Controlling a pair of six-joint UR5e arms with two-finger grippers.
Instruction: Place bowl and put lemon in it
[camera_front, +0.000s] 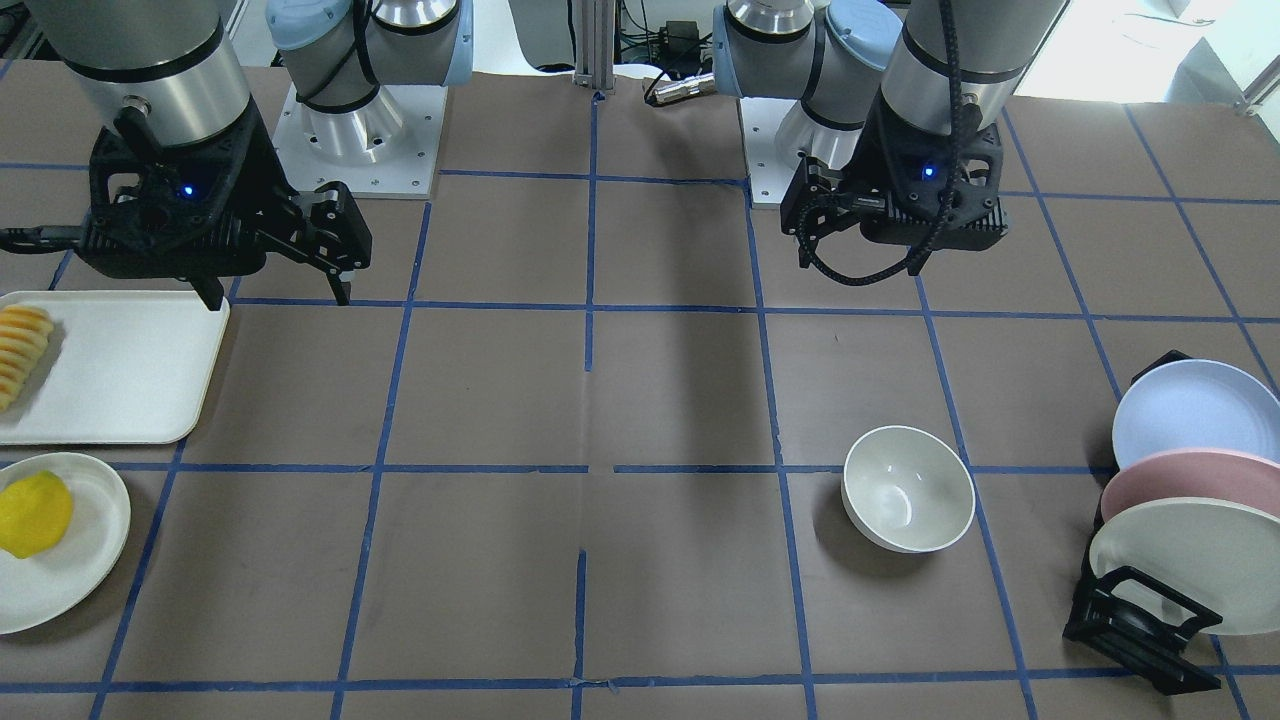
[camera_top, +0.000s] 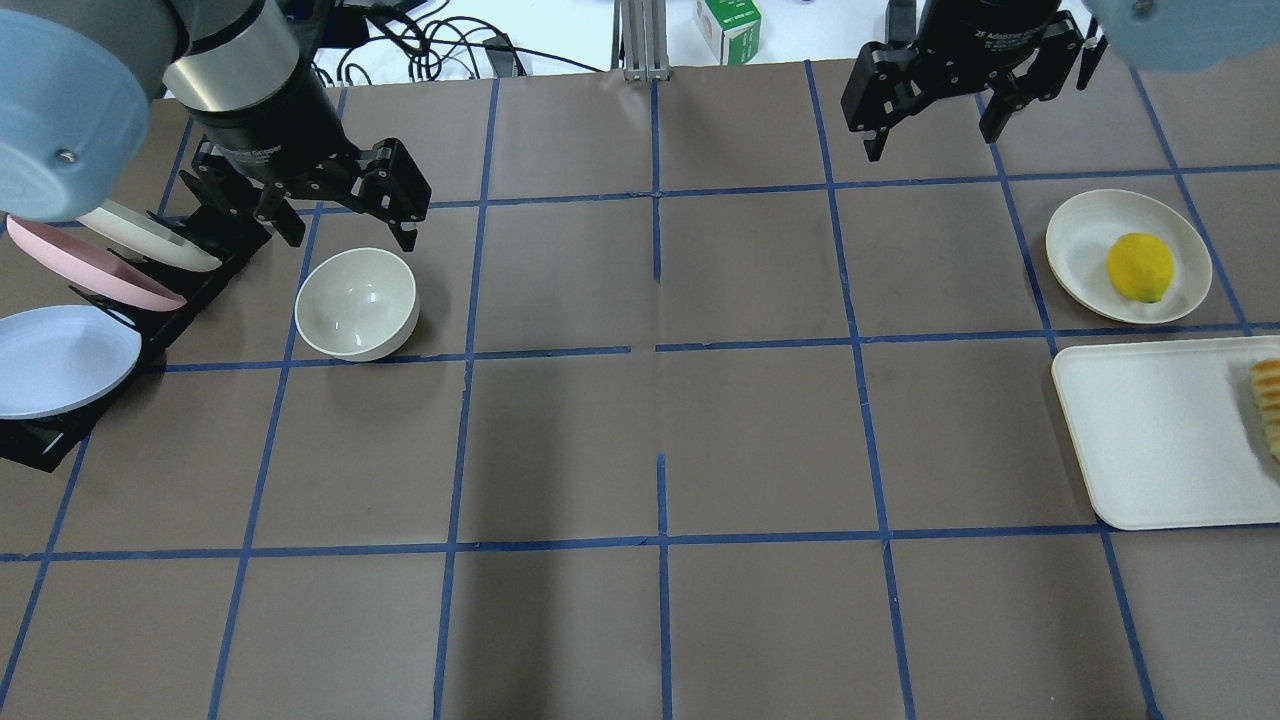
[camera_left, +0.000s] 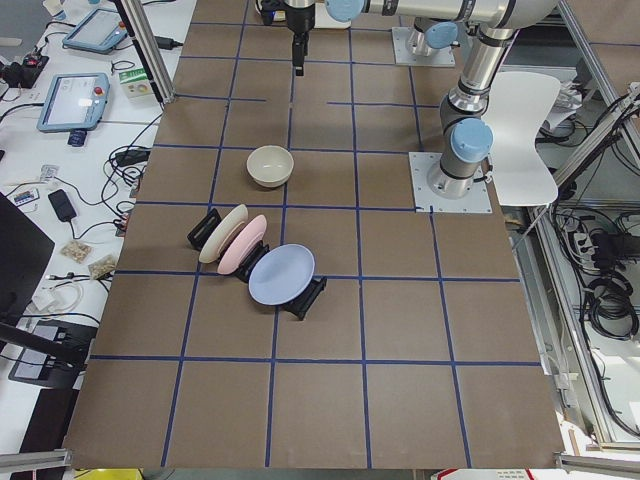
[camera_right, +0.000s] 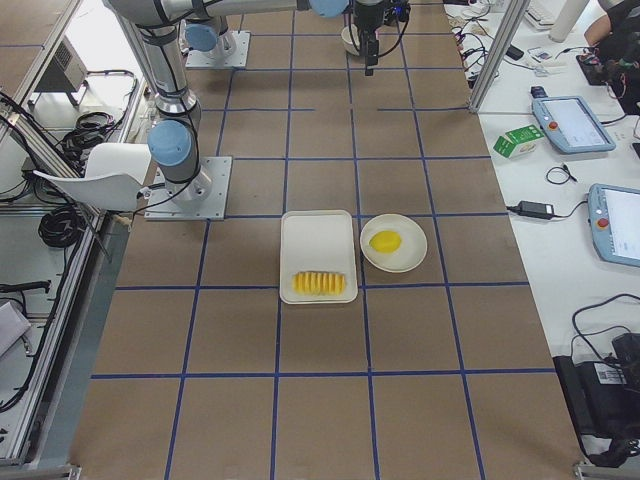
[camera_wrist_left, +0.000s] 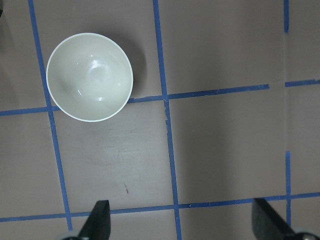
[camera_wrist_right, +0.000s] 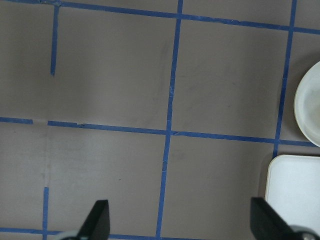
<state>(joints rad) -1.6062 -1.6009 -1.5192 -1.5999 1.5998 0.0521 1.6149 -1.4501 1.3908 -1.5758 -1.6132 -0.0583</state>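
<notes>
The off-white bowl stands upright and empty on the brown mat at the robot's left; it also shows in the front view and the left wrist view. My left gripper hangs open and empty above the mat just beyond the bowl. The yellow lemon lies on a flat cream plate at the right, also in the front view. My right gripper is open and empty, above the mat well to the left of the lemon's plate.
A black rack with upright pastel plates stands just left of the bowl, close to my left arm. A white tray with a row of yellow-orange slices lies beside the lemon's plate.
</notes>
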